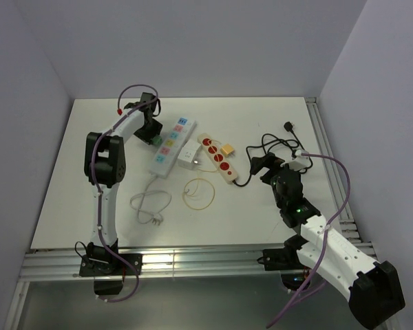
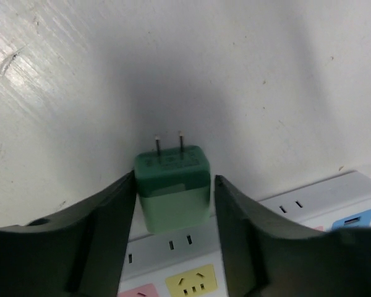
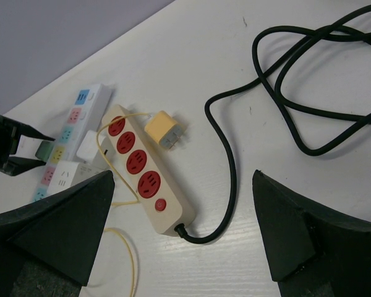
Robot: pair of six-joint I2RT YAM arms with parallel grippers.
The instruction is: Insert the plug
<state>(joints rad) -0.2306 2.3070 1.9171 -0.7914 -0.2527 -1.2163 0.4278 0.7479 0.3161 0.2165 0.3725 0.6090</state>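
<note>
Left gripper (image 2: 175, 179) stands part-open astride the green plug (image 2: 173, 185), unclamped, so a lopsided squeeze could tip it against the white strip (image 2: 334, 197); right gripper (image 3: 184, 179) gapes empty.

**Mostly plastic on a matt white table**

The table (image 2: 278, 68) top looks painted white and matt, with fine brushed streaks and small scuffs. The green plug (image 2: 173, 192) is smooth satin plastic with two bare metal prongs (image 2: 180, 141). The white power strip (image 2: 173, 244) is glossy plastic, and the beige strip (image 3: 176, 216) is duller plastic. The black cable (image 3: 232, 167) looks rubbery and matt. The fingers (image 2: 93, 241) of the left gripper (image 2: 175, 185) are dark, matt plastic.
</note>
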